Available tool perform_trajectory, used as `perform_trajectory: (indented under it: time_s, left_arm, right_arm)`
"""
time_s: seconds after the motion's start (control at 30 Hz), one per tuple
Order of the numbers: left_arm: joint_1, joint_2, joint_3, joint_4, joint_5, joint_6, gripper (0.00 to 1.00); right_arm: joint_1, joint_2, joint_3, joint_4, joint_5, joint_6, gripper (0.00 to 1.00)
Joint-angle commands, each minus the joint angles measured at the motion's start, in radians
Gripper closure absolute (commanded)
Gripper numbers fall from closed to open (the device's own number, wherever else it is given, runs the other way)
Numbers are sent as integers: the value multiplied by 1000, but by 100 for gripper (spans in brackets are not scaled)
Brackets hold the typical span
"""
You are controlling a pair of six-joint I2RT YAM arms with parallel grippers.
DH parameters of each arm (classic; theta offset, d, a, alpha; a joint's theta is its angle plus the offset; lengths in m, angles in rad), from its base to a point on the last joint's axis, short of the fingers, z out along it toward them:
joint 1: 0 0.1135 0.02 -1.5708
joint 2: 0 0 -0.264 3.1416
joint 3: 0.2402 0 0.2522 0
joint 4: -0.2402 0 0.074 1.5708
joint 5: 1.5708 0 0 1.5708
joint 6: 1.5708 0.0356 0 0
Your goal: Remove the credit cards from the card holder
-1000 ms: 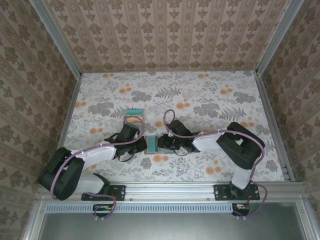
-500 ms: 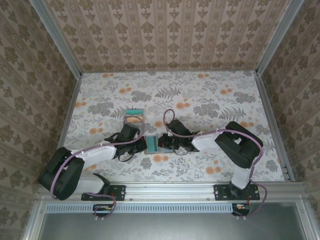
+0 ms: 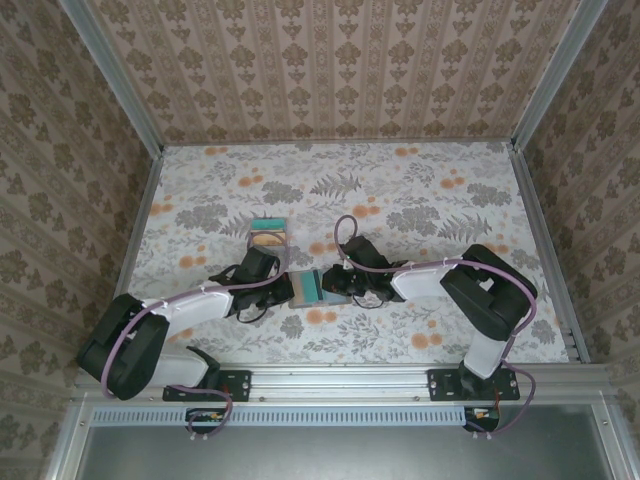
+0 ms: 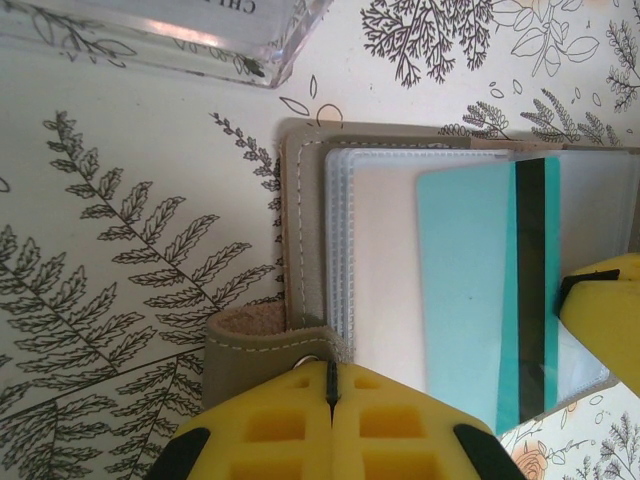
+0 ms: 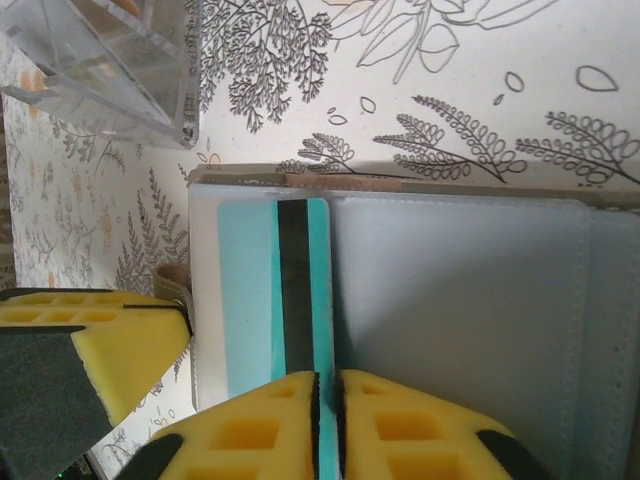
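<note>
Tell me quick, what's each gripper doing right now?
Left gripper: closed, pinching the card holder at its edge.
Right gripper: slightly open at the teal card's edge.

Worktop, floral print: bore one open card holder between left hand and right hand; clear box beyond left hand.

The top camera looks down on the whole table; both wrist cameras closely share the card holder.
</note>
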Motion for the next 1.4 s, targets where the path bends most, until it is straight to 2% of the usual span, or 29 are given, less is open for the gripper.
perform_trajectory:
  time_s: [0.0, 0.17, 0.3, 0.4, 0.53, 1.0, 1.2, 1.37]
  left_arm:
    - [4, 24, 5, -83, -12, 25, 100]
    - [4, 30, 7, -81, -9, 28, 100]
    - [3, 34, 5, -76, -6, 25, 100]
    - [3, 33, 2, -76, -6, 25, 100]
    - [3, 27, -1, -81, -11, 25, 100]
    - [3, 8, 3, -98, -15, 33, 100]
    - [3, -37, 19, -128, -15, 40, 100]
    - [3, -132, 32, -164, -17, 44, 100]
  right_arm:
    - [-1, 30, 5, 19, -27, -5, 77]
    - [3, 75, 25, 48, -53, -5, 76]
    - [4, 91, 27, 66, -62, 1, 79]
    - [4, 90, 24, 64, -59, 1, 86]
    - [1, 71, 7, 55, -43, -5, 100]
    - [-66, -79, -94, 7, -17, -53, 100]
    - [-87, -215, -100, -108, 8, -118, 100]
    - [-86, -335, -48, -276, 37, -224, 100]
